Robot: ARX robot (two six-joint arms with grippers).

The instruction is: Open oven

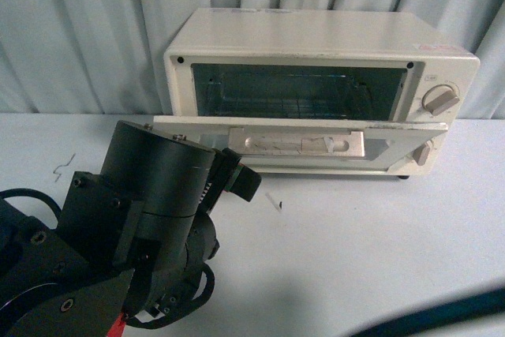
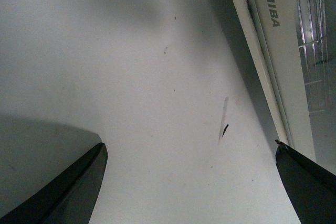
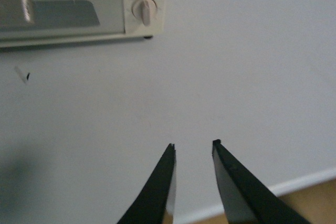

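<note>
Pincer on the left arm is spread wide and holds nothing, one black finger close by the edge of the glass-windowed door. Right pincer hangs over the white counter, narrowly parted, empty. The cream-white boxy toaster oven stands at the counter's back, long axis left to right, front facing the robot, door tilted down open.
</note>
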